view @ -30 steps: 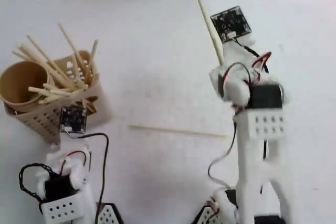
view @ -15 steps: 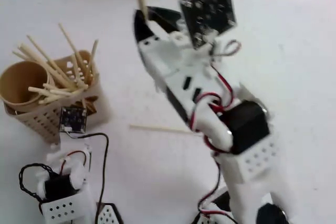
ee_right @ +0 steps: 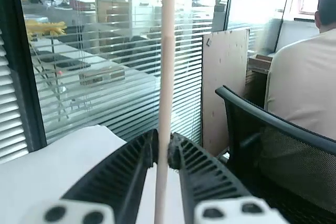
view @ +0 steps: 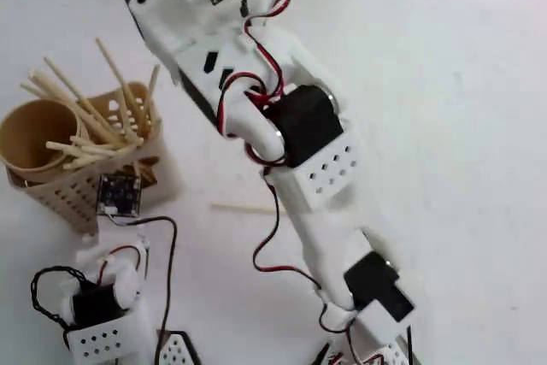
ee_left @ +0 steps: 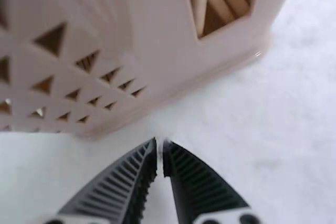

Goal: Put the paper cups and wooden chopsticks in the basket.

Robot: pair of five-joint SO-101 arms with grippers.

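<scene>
White table (view: 461, 108) | chopstick (ee_right: 167, 51) pinched between right gripper (ee_right: 163, 141) jaws, protruding beyond them

Basket (view: 81, 187): beige plastic, smooth, with a faint sheen; walls are pierced with triangle cutouts. Paper cup (view: 30, 136): tan paper, matt. Bundled chopsticks (view: 81, 108): pale bare wood, matt. Loose chopstick (view: 242, 208) and gripped chopstick (ee_right: 167, 66): same pale wood, smooth finish is seen. Left pincer (ee_left: 160, 148) and right pincer (ee_right: 163, 141): black plastic, matt, inner faces are ribbed. Table (view: 461, 126): white, matt, a fine grain is noted. Arm shells (view: 325, 228): white plastic, matt, partly perforated. Servo (view: 303, 126): black plastic, slight gloss. Wires (view: 173, 254): red and black insulation, glossy.
</scene>
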